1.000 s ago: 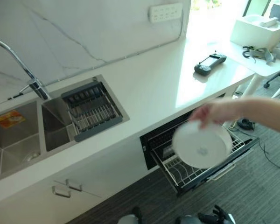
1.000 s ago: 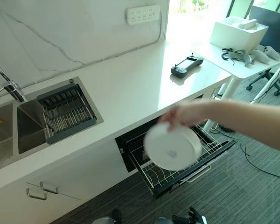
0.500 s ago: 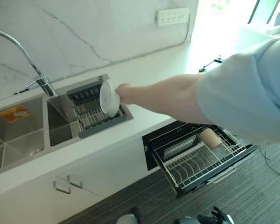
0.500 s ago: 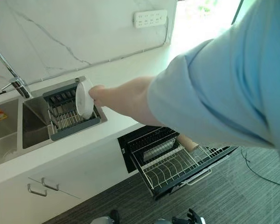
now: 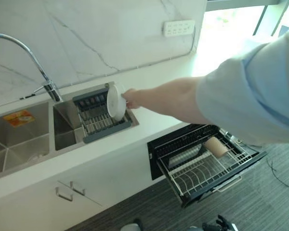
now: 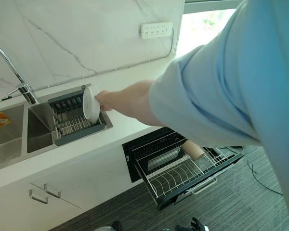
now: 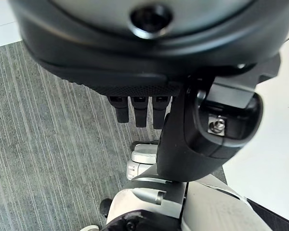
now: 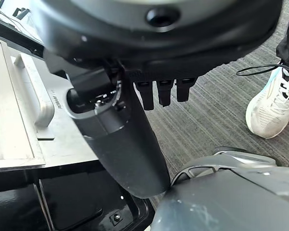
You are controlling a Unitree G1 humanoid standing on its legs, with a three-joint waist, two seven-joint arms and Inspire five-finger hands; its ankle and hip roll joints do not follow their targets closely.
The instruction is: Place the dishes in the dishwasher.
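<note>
Both robot hands hang idle, low beside the body over the striped grey floor. Its left hand [image 7: 149, 91] shows relaxed, fairly straight fingers holding nothing, and its right hand [image 8: 154, 82] looks the same, fingers loose and empty, with the dishwasher's pulled-out front just beside it and a person's white shoe [image 8: 272, 108] on the carpet nearby.

From the head views, a person in a light blue sleeve [image 5: 255, 91] reaches across from the right. The person's hand [image 5: 131, 97] pinches the edge of a white dish [image 5: 115, 102], held upright on its rim in the grey drying rack [image 5: 94, 118] that sits in the right basin of the steel sink [image 5: 24, 144]. A curved tap [image 5: 31, 57] stands at the back edge of the sink. White countertop [image 5: 149, 82] runs to the right, with a wall socket strip [image 5: 179, 28] on the marble wall beyond.

Below the counter, to the right and nearer, the dishwasher drawer [image 5: 207, 168] stands pulled open. Its wire basket holds a tan cup [image 5: 216, 147] lying toward the far right; the plate slots look bare.

Judging from this, the task has not properly begun: the dish is in the sink rack, not the dishwasher. The next move calls for a hand to reach up and left to the rack, grip the dish by its rim once the person lets go, and carry it right and down into the open basket.
</note>
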